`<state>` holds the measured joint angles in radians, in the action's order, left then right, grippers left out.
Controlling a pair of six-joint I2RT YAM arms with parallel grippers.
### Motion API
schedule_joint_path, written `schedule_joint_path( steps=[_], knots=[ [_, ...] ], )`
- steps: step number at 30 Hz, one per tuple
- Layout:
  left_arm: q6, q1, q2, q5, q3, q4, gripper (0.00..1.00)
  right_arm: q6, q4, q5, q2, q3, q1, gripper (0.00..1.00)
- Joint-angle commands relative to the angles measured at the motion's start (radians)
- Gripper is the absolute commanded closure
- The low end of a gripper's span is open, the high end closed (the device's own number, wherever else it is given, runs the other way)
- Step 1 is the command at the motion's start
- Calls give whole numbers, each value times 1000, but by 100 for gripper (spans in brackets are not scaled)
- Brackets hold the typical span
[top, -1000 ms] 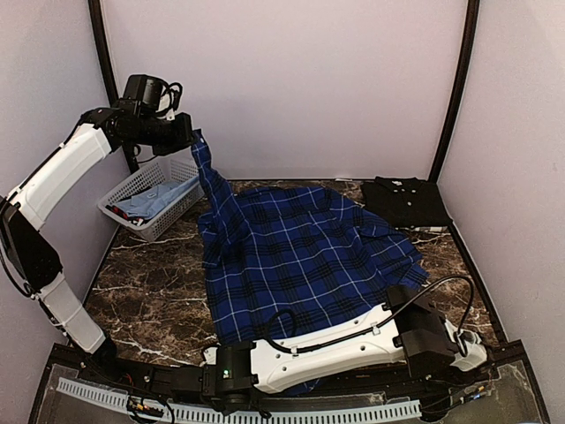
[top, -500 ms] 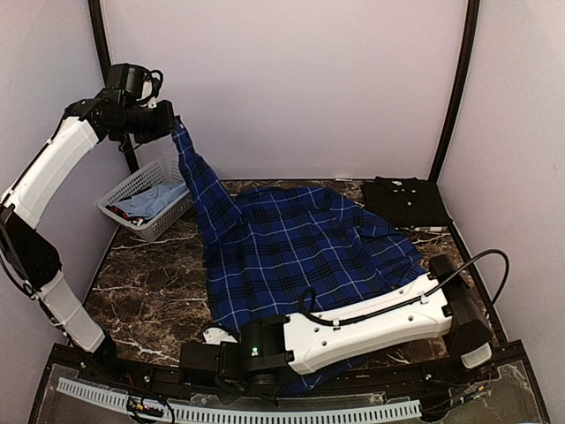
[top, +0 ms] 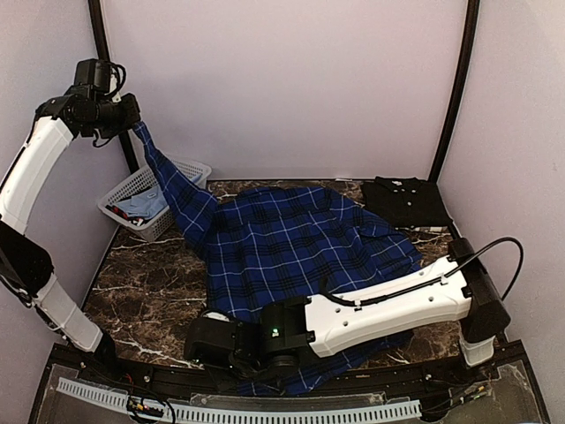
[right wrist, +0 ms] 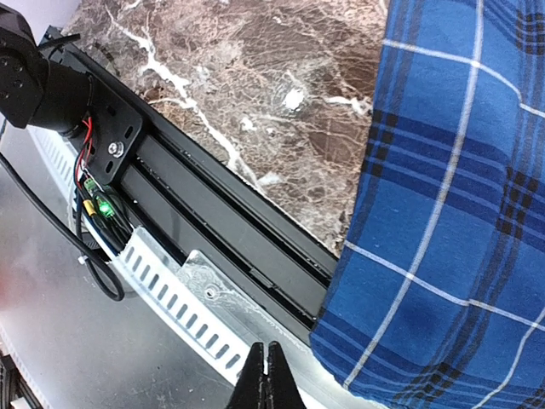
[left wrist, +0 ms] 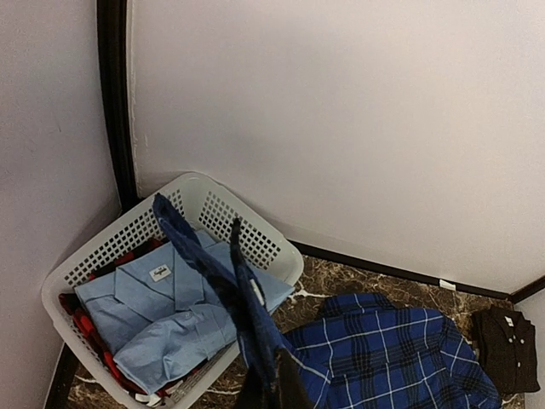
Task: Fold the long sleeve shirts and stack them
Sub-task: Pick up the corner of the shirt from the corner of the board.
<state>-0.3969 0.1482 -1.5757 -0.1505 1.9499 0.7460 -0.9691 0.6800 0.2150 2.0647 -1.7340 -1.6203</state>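
**Sleeve drawn up and out, hem not yet taken**

My left gripper has climbed and swung further left in the last second; it now hangs above the basket, jaws pinching the end of one sleeve, which runs taut down to the plaid shirt. The shirt's body lies spread across the middle of the table, its near hem spilling over the rail. My right gripper has moved right; its jaws are pressed together on nothing, just beside the hem. The black shirt lies folded at the far right corner. I judge this as straightening; folding has not begun.
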Motion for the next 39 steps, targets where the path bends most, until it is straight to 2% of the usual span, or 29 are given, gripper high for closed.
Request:
schedule_joint_path(
  steps=[1,3,6,13,32,34,39],
  knots=[
    [32,-16,73,-19,7,4,100,16,54,-16,89,-96,-13,94],
    [34,-15,83,-17,-14,-3,100,10,88,-12,133,-130,-22,86],
    [36,-18,98,-10,-45,-19,100,-17,149,18,186,-155,-24,78],
    [43,-18,110,3,-67,-26,100,-52,266,85,268,-235,-27,76],
    [44,-18,109,12,-83,-37,100,-75,367,58,346,-272,-63,76],
    [45,-17,111,11,-84,-38,100,-74,394,68,360,-297,-64,80],
    [46,-17,112,2,-85,-39,100,-59,422,73,384,-348,-62,98]
  ],
)
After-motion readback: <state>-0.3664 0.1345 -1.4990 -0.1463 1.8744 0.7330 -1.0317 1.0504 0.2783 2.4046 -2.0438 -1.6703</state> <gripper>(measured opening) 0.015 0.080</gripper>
